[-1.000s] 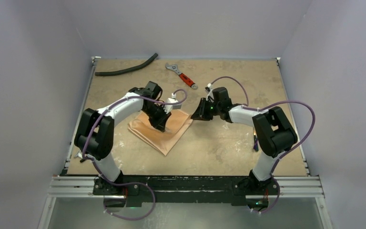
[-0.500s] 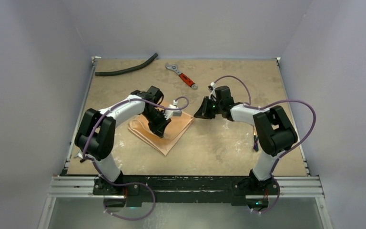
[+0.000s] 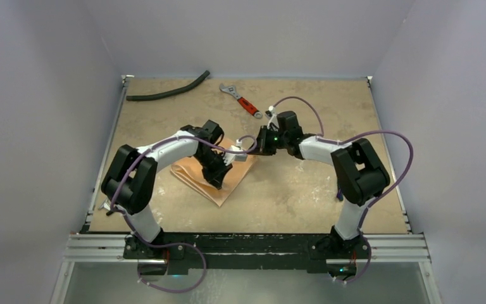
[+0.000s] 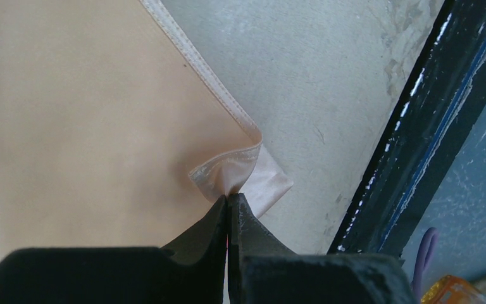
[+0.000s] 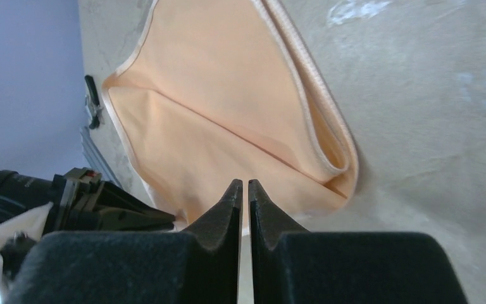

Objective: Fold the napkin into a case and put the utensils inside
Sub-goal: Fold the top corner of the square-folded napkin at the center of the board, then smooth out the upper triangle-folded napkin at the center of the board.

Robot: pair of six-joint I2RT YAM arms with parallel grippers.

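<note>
The peach-orange napkin (image 3: 193, 174) lies folded in layers on the table left of centre. My left gripper (image 3: 220, 182) is shut on a small turned-up corner of the napkin (image 4: 224, 174) near the table's front rail, with the tips (image 4: 228, 197) pinching it. My right gripper (image 3: 259, 148) hovers low at the napkin's right corner (image 5: 228, 107). Its jaws (image 5: 243, 185) are closed to a thin slit with nothing seen between them. A slim dark purple utensil piece (image 3: 340, 190) shows beside the right arm; the rest of the utensils are hidden.
A red-handled wrench (image 3: 243, 101) and a curved black hose (image 3: 168, 92) lie at the back of the table. The black front rail (image 4: 417, 126) runs close to my left gripper. Grey walls enclose both sides and the back.
My left gripper has moved toward the near side across the napkin and now pinches its corner. My right gripper has moved left, up to the napkin's right corner.
</note>
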